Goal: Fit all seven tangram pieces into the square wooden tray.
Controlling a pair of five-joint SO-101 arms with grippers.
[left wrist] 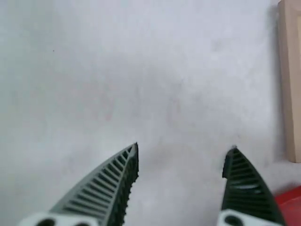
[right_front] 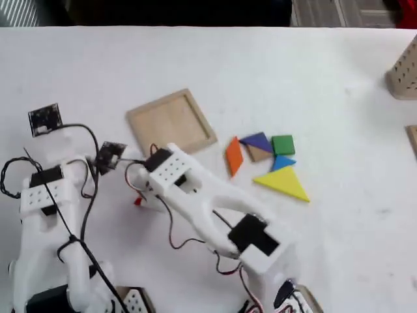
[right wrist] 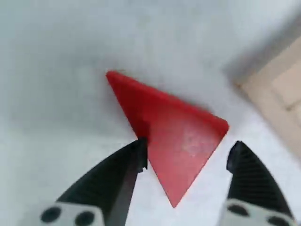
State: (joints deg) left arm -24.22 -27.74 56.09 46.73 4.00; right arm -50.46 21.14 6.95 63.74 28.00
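R tool (right wrist: 188, 148): jaws apart, straddling red triangle (right wrist: 162, 110), nothing clamped. L tool (left wrist: 183, 149): also apart, over bare desk (left wrist: 94, 70). Triangle lies flat on desk, just off near corner of wooden tray (right_front: 159, 105). Its long edge runs approx. away from R tool, blunt corner twds tray. Risk: jaws meet slanted edges, so piece prob. twists or squirts out.

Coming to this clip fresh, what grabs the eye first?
A red triangle lies on the white table inside the open right hand, by a corner of the wooden tray. The tray holds nothing yet; the other coloured pieces sit clustered to its right in the high view.
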